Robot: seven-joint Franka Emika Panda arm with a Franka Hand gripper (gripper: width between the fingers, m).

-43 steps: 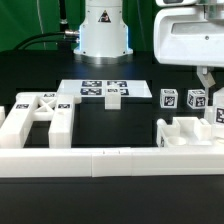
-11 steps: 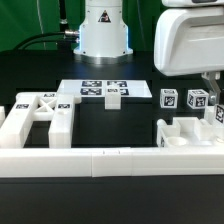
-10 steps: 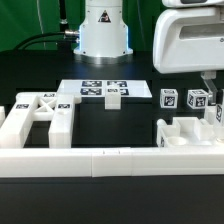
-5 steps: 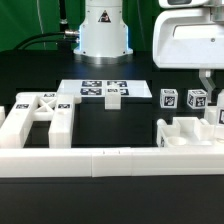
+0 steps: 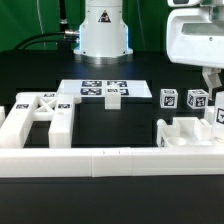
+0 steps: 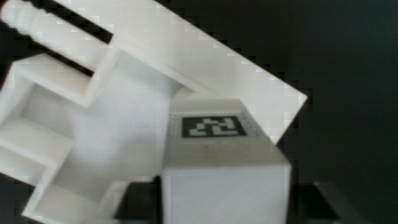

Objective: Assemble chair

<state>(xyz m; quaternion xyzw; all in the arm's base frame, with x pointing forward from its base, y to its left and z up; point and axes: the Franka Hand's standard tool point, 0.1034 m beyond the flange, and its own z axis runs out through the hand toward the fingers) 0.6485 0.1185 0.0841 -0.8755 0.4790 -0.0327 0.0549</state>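
Hovering at the exterior view's right, the gripper (image 5: 211,82) was clenched on a tagged white block (image 6: 221,175) of the chair, above a slotted chair part (image 5: 185,133) on the surface (image 5: 130,120). Two tagged cubes (image 5: 169,99) stood just behind it. A larger frame (image 5: 38,115) lay well apart, toward that view's left.

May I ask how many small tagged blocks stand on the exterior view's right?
3: first block, second block beside it, third block cropped rightmost; others may be hidden.
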